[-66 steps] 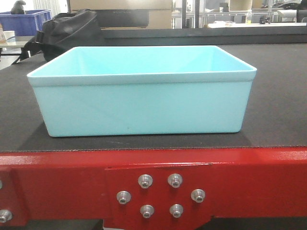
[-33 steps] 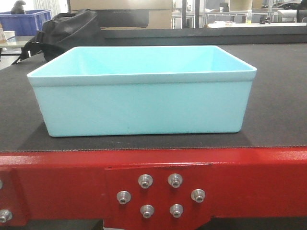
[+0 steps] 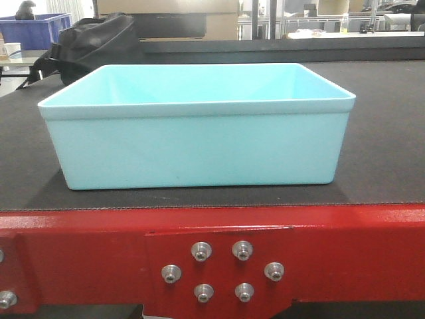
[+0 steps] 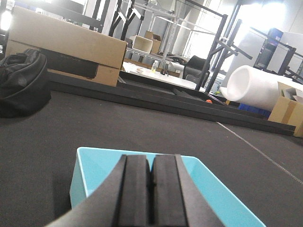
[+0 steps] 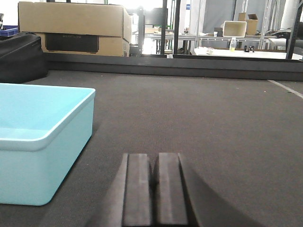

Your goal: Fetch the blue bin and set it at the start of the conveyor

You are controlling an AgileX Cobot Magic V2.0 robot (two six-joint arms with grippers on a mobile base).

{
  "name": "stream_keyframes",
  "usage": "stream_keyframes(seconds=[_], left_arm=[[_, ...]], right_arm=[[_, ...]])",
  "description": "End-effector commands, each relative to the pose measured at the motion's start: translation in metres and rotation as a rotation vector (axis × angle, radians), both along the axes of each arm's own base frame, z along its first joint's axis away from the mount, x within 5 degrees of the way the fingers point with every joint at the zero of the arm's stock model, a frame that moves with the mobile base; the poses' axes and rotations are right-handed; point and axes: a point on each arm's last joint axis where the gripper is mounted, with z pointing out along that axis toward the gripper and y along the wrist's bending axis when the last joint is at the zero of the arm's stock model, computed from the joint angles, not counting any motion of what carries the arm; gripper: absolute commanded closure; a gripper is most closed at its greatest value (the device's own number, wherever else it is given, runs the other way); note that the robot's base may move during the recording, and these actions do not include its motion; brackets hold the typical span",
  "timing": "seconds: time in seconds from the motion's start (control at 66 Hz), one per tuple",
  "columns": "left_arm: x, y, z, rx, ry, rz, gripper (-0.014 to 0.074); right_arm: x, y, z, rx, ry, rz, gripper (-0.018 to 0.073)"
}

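Note:
The blue bin (image 3: 196,133), a pale aqua plastic tub, stands upright and empty on the dark grey belt (image 3: 385,153) of the conveyor start, just behind the red frame (image 3: 345,252) with its plate of silver bolts (image 3: 222,269). No gripper shows in the front view. In the left wrist view my left gripper (image 4: 151,163) is shut with nothing in it, above the near part of the bin (image 4: 87,170). In the right wrist view my right gripper (image 5: 155,161) is shut and empty over bare belt, to the right of the bin (image 5: 42,142) and apart from it.
A black bag (image 3: 93,43) lies on the belt behind the bin at the left; it also shows in the left wrist view (image 4: 21,82). A dark blue crate (image 3: 33,30) stands far back left. Cardboard boxes (image 5: 73,28) and metal racks stand beyond the belt's far edge.

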Motion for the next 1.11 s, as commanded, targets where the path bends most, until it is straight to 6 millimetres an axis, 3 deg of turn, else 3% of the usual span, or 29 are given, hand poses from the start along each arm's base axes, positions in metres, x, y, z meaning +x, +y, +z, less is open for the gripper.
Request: stream_keyframes(seconds=[0.0, 0.712, 0.773, 0.955, 1.091], left_arm=[[-0.001, -0.001, 0.002, -0.008, -0.016, -0.012, 0.0707], [-0.001, 0.0, 0.001, 0.002, -0.013, -0.008, 0.0707], [0.001, 0.003, -0.006, 0.036, 0.058, 0.037, 0.0707], [-0.008, 0.013, -0.014, 0.255, -0.041, 0.137, 0.0707], [-0.014, 0.025, -0.039, 0.308, -0.089, 0.289, 0.0707]], right_arm=[[-0.001, 0.0, 0.003, -0.004, -0.029, -0.005, 0.0725], [-0.001, 0.0, 0.003, -0.004, -0.029, -0.005, 0.0725], [-0.001, 0.0, 0.003, -0.004, -0.029, -0.005, 0.0725], [-0.001, 0.0, 0.003, -0.004, -0.029, -0.005, 0.0725], [-0.001, 0.0, 0.003, -0.004, -0.029, -0.005, 0.0725]])
